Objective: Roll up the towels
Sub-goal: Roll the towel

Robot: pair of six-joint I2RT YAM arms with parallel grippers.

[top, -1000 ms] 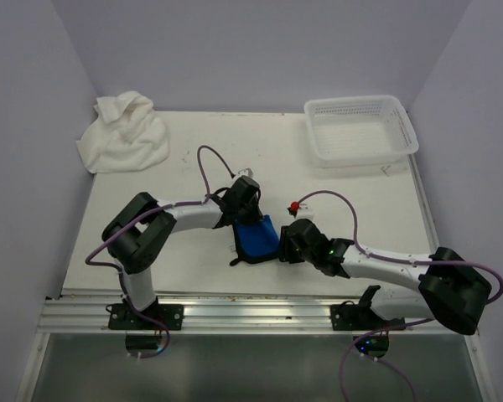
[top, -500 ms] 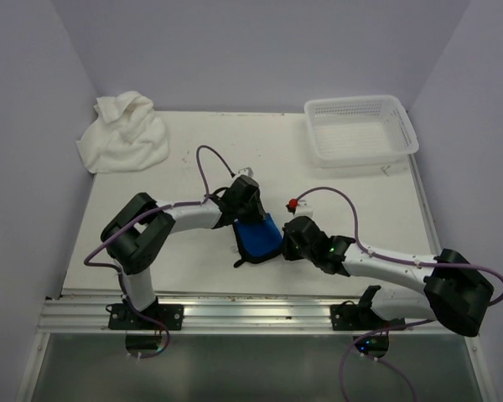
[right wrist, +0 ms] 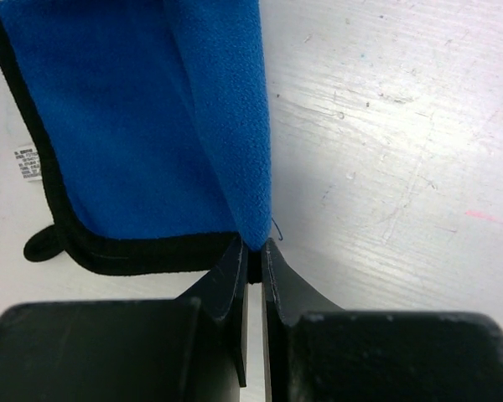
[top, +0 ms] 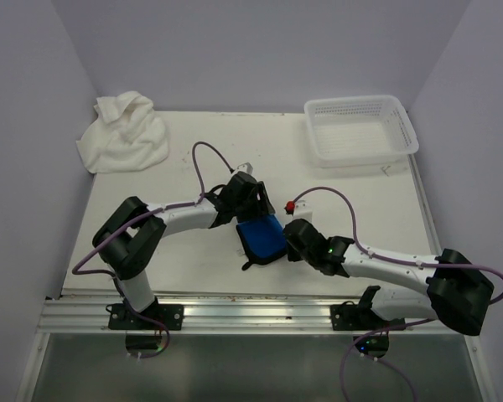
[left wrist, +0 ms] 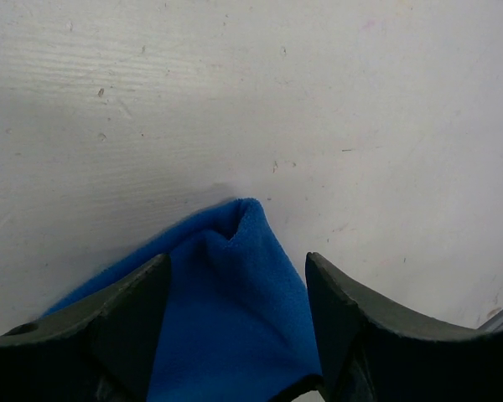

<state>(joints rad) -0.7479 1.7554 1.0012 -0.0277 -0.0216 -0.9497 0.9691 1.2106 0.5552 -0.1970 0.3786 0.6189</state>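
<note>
While right jaws pinch edge of blue towel, left jaws stand released astride its folded corner; white towel heaped well beyond it on worktop, basket likewise.

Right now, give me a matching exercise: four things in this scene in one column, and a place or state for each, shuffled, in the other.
Things:
1. white towel
2. basket
3. left gripper
4. right gripper

Places and states:
A. shut on an edge of the blue towel
B. far right corner of the table
C. bunched up at the far left corner
D. open, a finger on either side of the blue towel

Pairs: 1-C, 2-B, 3-D, 4-A.
</note>
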